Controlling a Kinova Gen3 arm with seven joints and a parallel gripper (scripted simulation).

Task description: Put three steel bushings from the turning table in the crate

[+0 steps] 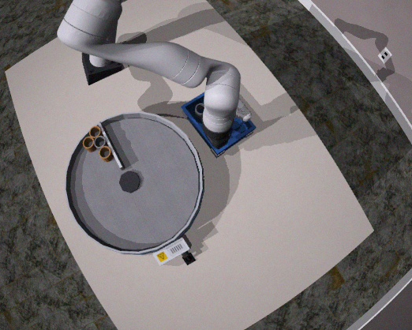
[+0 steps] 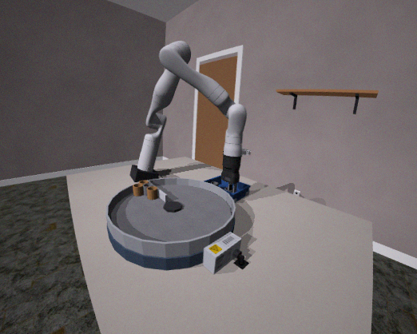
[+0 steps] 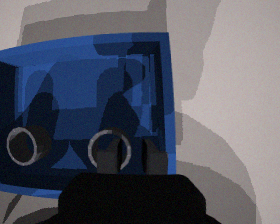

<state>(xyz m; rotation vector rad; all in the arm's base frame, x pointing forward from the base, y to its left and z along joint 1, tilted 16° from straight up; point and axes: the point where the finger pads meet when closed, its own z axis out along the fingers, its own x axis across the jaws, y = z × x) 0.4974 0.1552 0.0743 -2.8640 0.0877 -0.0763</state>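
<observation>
Pale tabletop (image 1: 282, 197) (image 2: 306, 248) (image 3: 251, 75) supports the crate (image 1: 237, 140) (image 2: 244, 192) (image 3: 172, 100), where one steel bushing (image 3: 90, 150) shows its rim between my gripper's (image 1: 217, 138) (image 2: 231, 188) (image 3: 132, 156) parted fingers, favouring vertical withdrawal, a second bushing (image 1: 196, 109) (image 2: 215, 183) (image 3: 9, 145) alongside, the third (image 1: 95, 142) (image 2: 145, 187) on the turning table (image 1: 201, 181) (image 2: 170, 248).

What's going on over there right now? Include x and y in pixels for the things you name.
The arm's end effector (image 1: 218, 138) (image 2: 231, 187) (image 3: 132, 150) is low over the blue crate (image 1: 237, 140) (image 2: 246, 191) (image 3: 170, 100), fingers apart and apparently gripping nothing. Two steel bushings (image 1: 196, 110) (image 3: 24, 164) are visible inside. A third steel one (image 1: 95, 143) sits among three copper-colored bushings (image 1: 106, 159) (image 2: 138, 191) on the turning table (image 1: 164, 205) (image 2: 146, 221).
</observation>
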